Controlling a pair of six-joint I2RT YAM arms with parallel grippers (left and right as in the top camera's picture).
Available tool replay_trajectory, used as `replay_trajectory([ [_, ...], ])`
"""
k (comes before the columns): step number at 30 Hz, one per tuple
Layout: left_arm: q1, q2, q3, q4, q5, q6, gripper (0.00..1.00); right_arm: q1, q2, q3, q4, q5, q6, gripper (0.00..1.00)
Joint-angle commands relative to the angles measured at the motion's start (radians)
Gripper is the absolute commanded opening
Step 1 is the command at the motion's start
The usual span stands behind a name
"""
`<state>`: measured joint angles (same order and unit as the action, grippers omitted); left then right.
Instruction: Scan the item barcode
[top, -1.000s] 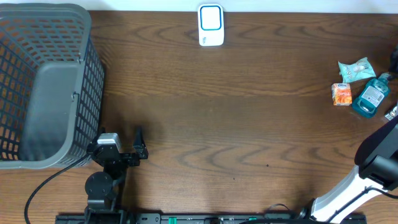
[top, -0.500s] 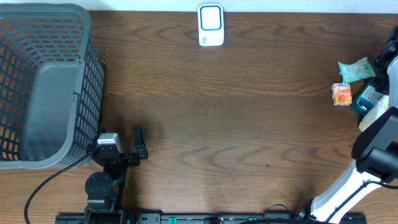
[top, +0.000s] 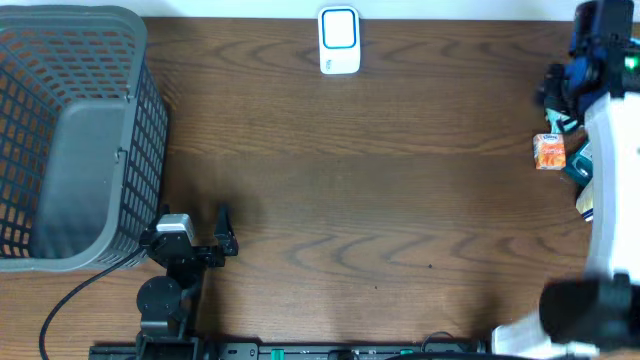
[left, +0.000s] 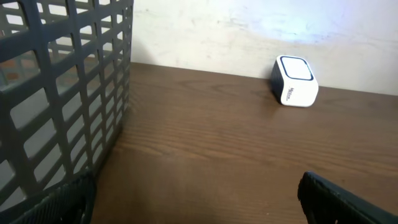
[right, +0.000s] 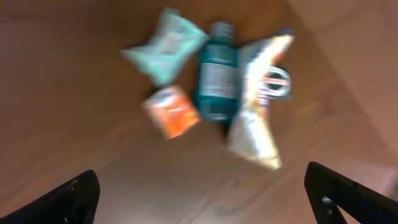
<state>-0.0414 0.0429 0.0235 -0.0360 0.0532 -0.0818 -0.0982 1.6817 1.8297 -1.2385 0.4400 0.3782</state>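
Several items lie in a cluster at the table's far right: a mint pouch, a teal bottle, an orange packet and a pale snack bag. Overhead, the orange packet shows, while my right arm covers most of the others. The white scanner with a blue face stands at the table's back edge. My right gripper hangs open above the cluster, holding nothing; overhead the right gripper is at the far right. My left gripper rests open and empty near the front left.
A large grey mesh basket fills the left side, and the basket wall stands close beside my left gripper. The scanner sits against a pale wall. The right wrist view is blurred by motion.
My right arm has swung leftward from the right edge over the items at the far right, and its jaws have opened wide. The left arm has not moved.
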Motion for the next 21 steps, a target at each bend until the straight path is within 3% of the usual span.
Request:
replay_trajectory([
  [1,-0.002,-0.006,-0.019,-0.03,-0.002,-0.005,0.98,0.064,-0.154,0.007,-0.031,-0.204,0.021,0.99],
  [11,-0.002,-0.006,-0.019,-0.03,-0.002,-0.005,0.98,0.103,-0.701,0.007,-0.187,-0.309,0.018,0.99],
  [21,-0.002,-0.006,-0.019,-0.03,-0.002,-0.005,0.98,0.103,-1.165,0.008,-0.202,-0.309,0.018,0.99],
])
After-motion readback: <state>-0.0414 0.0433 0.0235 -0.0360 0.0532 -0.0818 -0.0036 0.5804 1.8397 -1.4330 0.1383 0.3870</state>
